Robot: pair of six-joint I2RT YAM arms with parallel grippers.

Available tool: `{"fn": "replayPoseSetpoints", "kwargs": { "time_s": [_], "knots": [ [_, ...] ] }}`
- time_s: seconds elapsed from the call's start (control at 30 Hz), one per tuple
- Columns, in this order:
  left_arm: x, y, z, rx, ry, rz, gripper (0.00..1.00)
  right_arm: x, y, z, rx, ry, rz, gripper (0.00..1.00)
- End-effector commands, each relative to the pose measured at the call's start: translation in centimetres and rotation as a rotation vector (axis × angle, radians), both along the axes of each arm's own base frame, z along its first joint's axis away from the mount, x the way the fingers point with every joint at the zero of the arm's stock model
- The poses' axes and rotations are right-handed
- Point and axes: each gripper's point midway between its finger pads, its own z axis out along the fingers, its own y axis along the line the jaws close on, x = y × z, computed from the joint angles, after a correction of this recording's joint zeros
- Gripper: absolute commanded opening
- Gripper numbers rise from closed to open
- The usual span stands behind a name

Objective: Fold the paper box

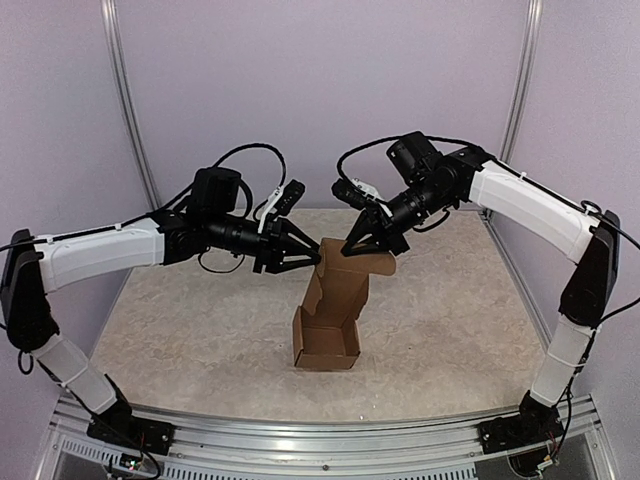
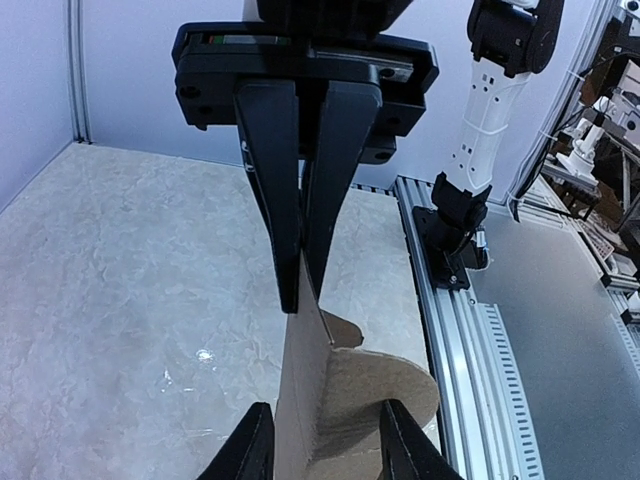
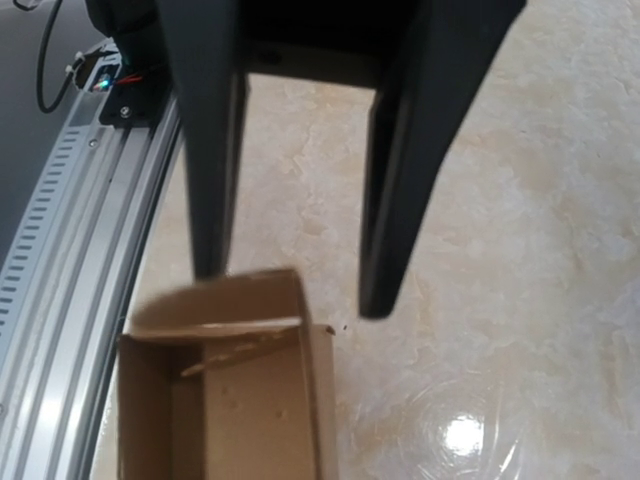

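At the bottom edge of the left wrist view, the left pincer (image 2: 325, 445) shows only its two fingertips (image 2: 250, 448), the rest cut off. They stand apart with a flap of the paper box (image 2: 345, 400) between them, and whether they press it is unclear. Just beyond them, the right pincer (image 2: 302, 295) is closed tight on the thin top edge of that flap. In the right wrist view two blurred dark fingers hang apart above the box's open tray, whose lower part runs out of frame. Seen from the top camera, the box stands below both pincers on the marbled table (image 1: 450, 330), its long axis roughly upright, running from the tray on the table up to the flap at the pincers' tips.
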Motion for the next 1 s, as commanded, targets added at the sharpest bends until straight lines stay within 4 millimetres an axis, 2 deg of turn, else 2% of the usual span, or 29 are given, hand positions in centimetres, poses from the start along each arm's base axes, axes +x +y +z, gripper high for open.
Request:
{"fn": "replayPoseSetpoints", "kwargs": {
  "time_s": [0.0,0.23,0.47,0.6,0.67,0.83,0.97],
  "knots": [
    [0.1,-1.1,0.1,-0.010,0.005,-0.031,0.31,-0.8,0.9,1.0,0.038,0.014,0.039,0.01],
    [0.4,-1.4,-0.5,-0.012,0.017,-0.040,0.20,-2.3,0.9,1.4,0.062,0.043,0.110,0.02],
    [0.3,-1.7,-0.5,-0.018,0.041,-0.061,0.01,-2.9,0.9,1.1,0.055,0.069,0.133,0.02],
    [0.4,-1.7,-1.0,-0.008,0.062,-0.049,0.00,-2.8,0.9,1.1,0.051,0.073,0.126,0.03],
    [0.6,-1.7,-0.7,-0.021,0.042,-0.039,0.00,-2.8,0.9,1.1,0.050,0.076,0.120,0.05],
    [0.7,-1.0,-0.6,-0.023,0.036,-0.025,0.00,-2.6,-0.4,2.2,0.033,0.054,0.082,0.16],
    [0.5,-0.2,-0.3,-0.028,0.035,-0.019,0.00,-1.3,-3.4,4.0,0.052,0.049,0.012,0.29]
  ]
}}
